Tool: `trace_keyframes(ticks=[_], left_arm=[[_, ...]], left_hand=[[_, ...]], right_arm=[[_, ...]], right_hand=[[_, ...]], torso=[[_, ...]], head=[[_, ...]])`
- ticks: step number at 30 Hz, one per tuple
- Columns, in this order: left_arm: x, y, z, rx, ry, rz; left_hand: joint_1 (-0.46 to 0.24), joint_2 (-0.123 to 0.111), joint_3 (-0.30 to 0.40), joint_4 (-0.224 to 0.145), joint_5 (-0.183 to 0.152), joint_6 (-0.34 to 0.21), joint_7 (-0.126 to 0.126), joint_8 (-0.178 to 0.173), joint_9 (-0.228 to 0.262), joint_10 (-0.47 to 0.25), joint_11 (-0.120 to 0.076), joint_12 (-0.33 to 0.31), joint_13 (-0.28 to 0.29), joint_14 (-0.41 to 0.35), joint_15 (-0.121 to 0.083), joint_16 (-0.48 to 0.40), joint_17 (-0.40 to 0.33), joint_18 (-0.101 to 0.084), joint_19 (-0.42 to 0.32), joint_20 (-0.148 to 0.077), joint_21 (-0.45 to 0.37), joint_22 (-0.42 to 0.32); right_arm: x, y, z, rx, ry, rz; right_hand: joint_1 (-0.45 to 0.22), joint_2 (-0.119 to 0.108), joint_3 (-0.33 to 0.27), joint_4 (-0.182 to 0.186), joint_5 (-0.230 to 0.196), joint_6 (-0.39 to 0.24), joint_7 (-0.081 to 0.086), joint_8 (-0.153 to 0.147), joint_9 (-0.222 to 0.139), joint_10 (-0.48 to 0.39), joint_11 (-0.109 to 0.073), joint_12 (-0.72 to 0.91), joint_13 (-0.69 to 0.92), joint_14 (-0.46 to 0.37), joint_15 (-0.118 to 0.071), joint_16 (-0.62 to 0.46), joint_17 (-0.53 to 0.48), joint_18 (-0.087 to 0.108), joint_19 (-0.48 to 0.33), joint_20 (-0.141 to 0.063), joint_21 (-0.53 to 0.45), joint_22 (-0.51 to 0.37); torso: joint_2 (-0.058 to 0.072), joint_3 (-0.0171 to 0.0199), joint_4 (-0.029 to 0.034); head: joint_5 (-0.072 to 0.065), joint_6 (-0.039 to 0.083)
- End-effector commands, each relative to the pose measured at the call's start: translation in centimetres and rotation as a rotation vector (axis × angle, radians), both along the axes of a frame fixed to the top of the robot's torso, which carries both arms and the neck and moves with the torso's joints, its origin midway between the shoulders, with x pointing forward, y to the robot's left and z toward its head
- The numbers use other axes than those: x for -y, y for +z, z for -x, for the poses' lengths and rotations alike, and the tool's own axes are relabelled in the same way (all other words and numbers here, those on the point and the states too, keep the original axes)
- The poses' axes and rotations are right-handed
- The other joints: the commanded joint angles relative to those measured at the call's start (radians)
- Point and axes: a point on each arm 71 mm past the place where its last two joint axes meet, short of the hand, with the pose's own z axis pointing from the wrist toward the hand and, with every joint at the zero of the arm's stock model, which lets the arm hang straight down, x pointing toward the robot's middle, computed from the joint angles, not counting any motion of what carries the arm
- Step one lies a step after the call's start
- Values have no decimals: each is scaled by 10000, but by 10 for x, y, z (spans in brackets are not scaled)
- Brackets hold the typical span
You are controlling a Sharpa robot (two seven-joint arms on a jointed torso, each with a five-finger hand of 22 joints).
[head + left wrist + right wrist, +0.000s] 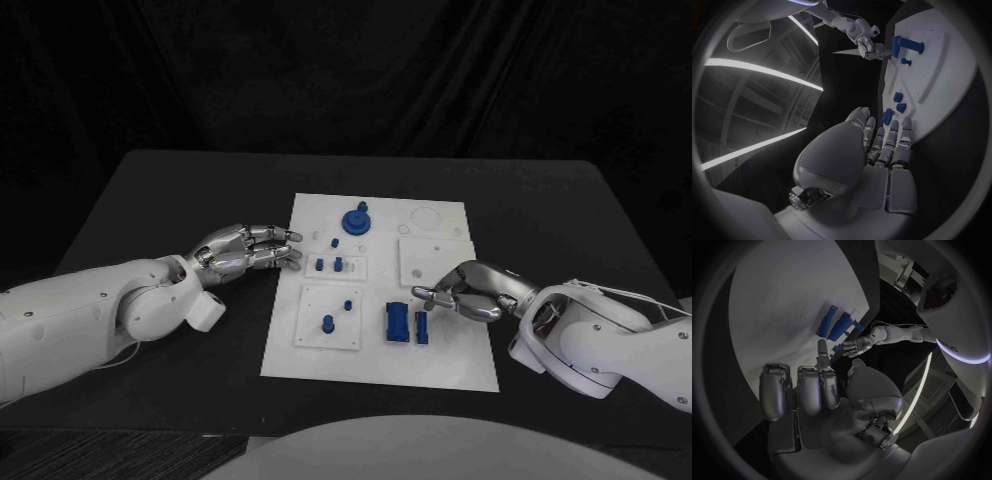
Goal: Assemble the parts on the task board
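Blue upright blocks (404,323) stood near the task board's (433,370) front edge, looking small, stiff and light; best pinched by their flat sides. Right robot hand (464,290) hovered beside them, fingers curled, empty; left robot hand (248,250) likewise held nothing.

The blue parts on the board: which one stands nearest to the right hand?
The narrow upright blue block, the right one of the pair at the task board's near edge. It stands just below the right hand's fingertips; the wider block beside it is farther.
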Motion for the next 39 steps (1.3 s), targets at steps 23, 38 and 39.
trace_keyframes(ticks=[23,38,39], left_arm=[[0,0,1,-32,-35,140],[0,0,1,-41,-36,133],[0,0,1,-42,-37,133]], left_hand=[[-105,22,55,3,53,98,345,-34,-11,14,38,51,14,31,28,35,-16,-146,79,-16,68,-8],[-125,13,72,-9,51,107,352,-43,-12,24,50,47,15,43,35,46,-18,-152,84,-15,75,-5],[-125,13,72,-9,51,107,352,-43,-12,24,50,47,15,43,35,46,-18,-152,84,-15,75,-5]], right_arm=[[-2,-7,3,-211,-11,631],[-3,-9,3,-29,66,1089],[-3,-8,3,37,100,1117]], right_hand=[[308,171,-193,-22,381,-140,-3,-387,-188,1041,42,26,2627,879,22,-2,1698,-126,730,1,-86,2394],[376,197,-278,-15,331,-332,-11,-585,-299,1041,19,26,2627,843,4,-71,1521,-91,669,-5,-205,2349],[376,197,-278,-15,331,-332,-11,-585,-299,1041,19,26,2627,843,4,-71,1521,-91,669,-5,-205,2349]], torso=[[1,-5,13],[3,-3,11],[2,-3,11]], head=[[27,-1],[35,-1],[35,-1]])
